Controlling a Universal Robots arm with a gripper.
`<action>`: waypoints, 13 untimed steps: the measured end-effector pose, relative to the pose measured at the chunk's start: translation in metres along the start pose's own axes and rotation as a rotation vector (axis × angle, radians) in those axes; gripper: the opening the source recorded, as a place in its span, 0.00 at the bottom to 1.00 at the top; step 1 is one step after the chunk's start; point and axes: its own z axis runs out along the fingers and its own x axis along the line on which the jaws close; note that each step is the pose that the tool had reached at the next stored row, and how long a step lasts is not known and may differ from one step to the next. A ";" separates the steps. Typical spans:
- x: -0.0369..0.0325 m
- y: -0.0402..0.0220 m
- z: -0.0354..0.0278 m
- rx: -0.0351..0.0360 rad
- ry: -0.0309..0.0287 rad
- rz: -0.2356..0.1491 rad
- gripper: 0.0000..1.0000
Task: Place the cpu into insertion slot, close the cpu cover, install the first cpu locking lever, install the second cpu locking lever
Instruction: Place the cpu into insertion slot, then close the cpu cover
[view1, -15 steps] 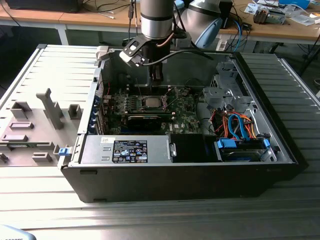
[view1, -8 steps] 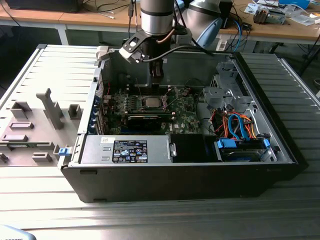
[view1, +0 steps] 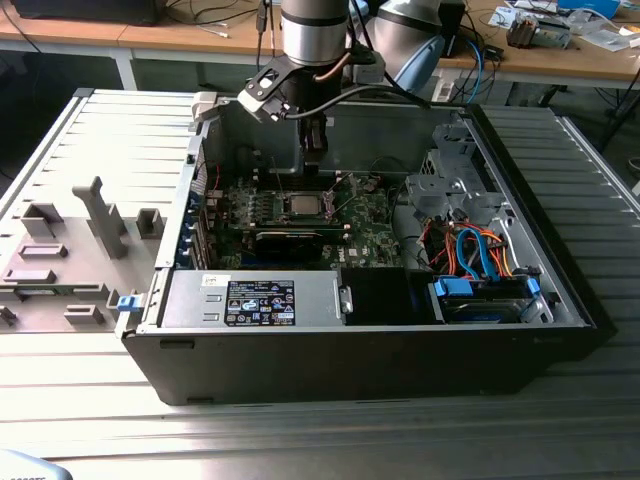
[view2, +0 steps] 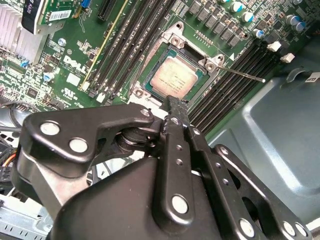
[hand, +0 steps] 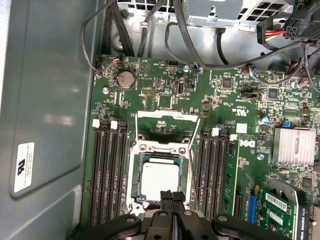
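The cpu (hand: 159, 180) (view2: 176, 75), a square chip with a pale silver top, lies flat in the motherboard's socket (view1: 303, 204). The cpu cover (hand: 167, 120), a thin metal frame with an open window, stands swung open at the socket's far side, off the chip. A thin locking lever (view2: 245, 74) sticks out loose from one socket corner, and another wire lever (hand: 196, 137) runs along the socket's side. My gripper (hand: 170, 196) (view2: 172, 104) (view1: 315, 165) hovers just above the socket's near edge, fingers shut together with nothing between them.
The open black computer case (view1: 380, 350) lies on a ribbed metal table. Memory slots (hand: 107, 170) flank the socket on both sides. A black card (view1: 290, 240), a drive cage (view1: 445, 185) and orange and blue cables (view1: 470, 255) crowd the case. A grey fixture tray (view1: 70, 260) sits at the exterior view's left.
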 end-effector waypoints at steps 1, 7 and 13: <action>0.0000 0.0000 0.0000 -0.0001 0.0000 0.000 0.11; -0.0001 0.0008 0.0000 0.0000 -0.0001 0.000 0.11; -0.0006 0.0067 0.0002 -0.0001 0.0000 0.000 0.11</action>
